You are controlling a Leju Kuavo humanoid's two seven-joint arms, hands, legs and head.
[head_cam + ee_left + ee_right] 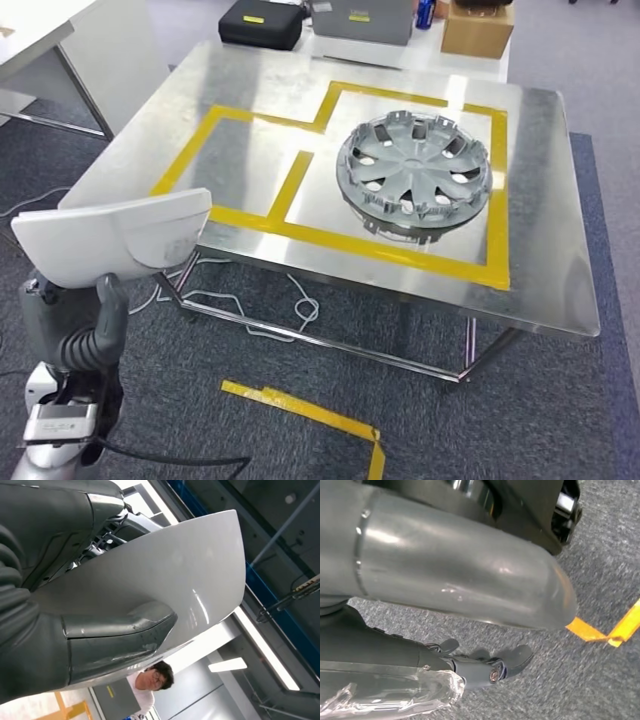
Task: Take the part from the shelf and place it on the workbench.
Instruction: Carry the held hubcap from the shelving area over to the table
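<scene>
The part is a white, smooth curved panel point(113, 235), held in the air at the lower left, in front of the workbench's near left corner. My left hand point(87, 335) grips it from below, thumb raised against its underside. In the left wrist view the grey thumb point(113, 640) presses on the white panel point(188, 575). The workbench point(249, 160) is a shiny metal table marked with yellow tape rectangles. My right hand point(474, 667) hangs over the grey carpet with its dark fingers stretched out and nothing in them.
A silver hubcap point(413, 172) lies in the right taped field. A black case point(260, 25), a grey laptop point(362, 20) and a cardboard box point(477, 28) stand behind the bench. Cables point(249, 300) lie under it, yellow tape point(317, 412) marks the floor. A person point(151, 680) sits nearby.
</scene>
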